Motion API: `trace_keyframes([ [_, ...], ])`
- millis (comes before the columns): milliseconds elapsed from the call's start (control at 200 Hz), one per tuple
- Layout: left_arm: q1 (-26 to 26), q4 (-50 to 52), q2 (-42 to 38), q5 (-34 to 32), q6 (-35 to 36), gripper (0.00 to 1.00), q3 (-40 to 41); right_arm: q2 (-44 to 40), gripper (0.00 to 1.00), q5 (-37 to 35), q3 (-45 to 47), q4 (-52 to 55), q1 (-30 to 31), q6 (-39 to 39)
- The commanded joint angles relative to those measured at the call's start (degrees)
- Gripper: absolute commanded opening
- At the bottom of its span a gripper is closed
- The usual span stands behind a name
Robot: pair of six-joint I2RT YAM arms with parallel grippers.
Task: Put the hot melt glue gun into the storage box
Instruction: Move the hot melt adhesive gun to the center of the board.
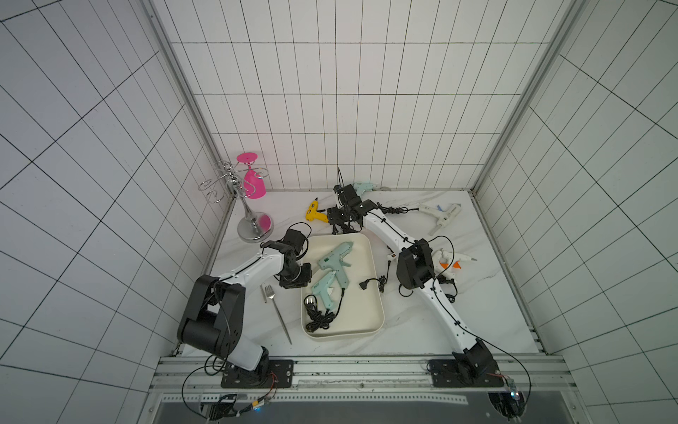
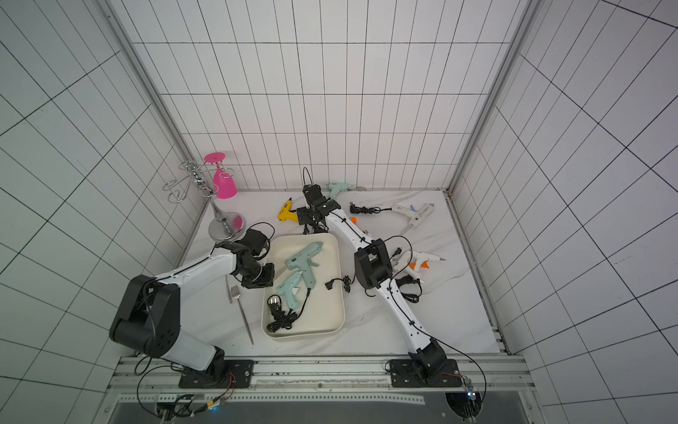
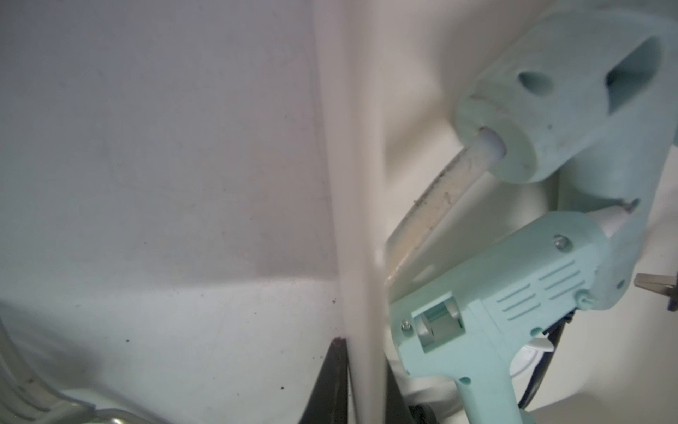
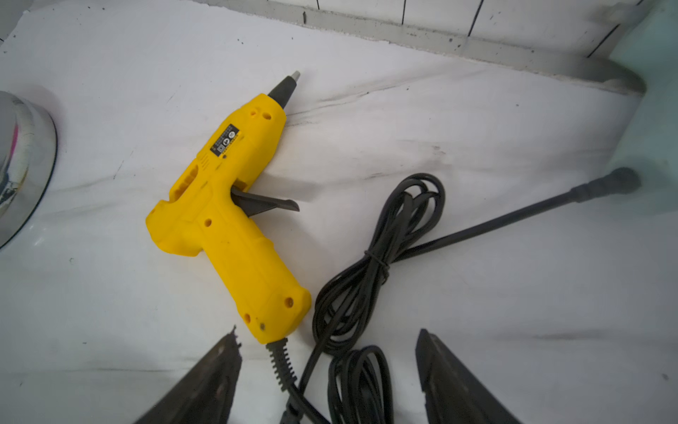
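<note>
The cream storage box (image 1: 345,336) (image 2: 304,336) lies mid-table and holds two mint glue guns, a large one (image 1: 335,257) and a smaller one (image 1: 324,292) with a coiled cord. My left gripper (image 1: 295,284) (image 3: 363,352) stands at the box's left wall (image 3: 352,183), its jaws shut on the wall, one outside and one inside. A yellow hot melt glue gun (image 1: 314,214) (image 4: 227,205) lies flat on the table behind the box. Just to the right of its handle's butt hovers my right gripper (image 1: 335,216) (image 4: 328,332), open, with the gun's black cord (image 4: 378,257) lying between the fingers.
A mint glue gun (image 1: 363,187) lies at the back wall. Two white ones (image 1: 444,214) (image 1: 449,260) lie to the right. A fork (image 1: 275,308) lies left of the box. A chrome rack (image 1: 253,224) with a pink glass (image 1: 253,181) stands back left.
</note>
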State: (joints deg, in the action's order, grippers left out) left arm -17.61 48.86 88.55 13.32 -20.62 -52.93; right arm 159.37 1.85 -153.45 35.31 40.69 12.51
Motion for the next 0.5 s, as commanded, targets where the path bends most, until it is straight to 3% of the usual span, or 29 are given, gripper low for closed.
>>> trace_keyframes([
  [0,-0.9,1.2,1.7,5.5,-0.9,0.13,1.3,2.1,0.77,-5.0,-3.2,5.0,0.2,-2.6],
  [200,-1.4,1.8,0.2,6.3,-0.9,0.14,1.2,2.1,0.69,-9.7,-1.8,15.6,0.3,-4.4],
  [370,-1.3,1.3,-0.2,5.9,-1.0,0.14,1.6,3.1,0.35,-4.7,-1.4,16.3,0.3,-4.5],
  [495,-0.2,1.3,-0.9,5.5,-1.0,0.14,1.6,1.7,0.25,-3.7,-0.2,16.0,0.1,-5.7],
])
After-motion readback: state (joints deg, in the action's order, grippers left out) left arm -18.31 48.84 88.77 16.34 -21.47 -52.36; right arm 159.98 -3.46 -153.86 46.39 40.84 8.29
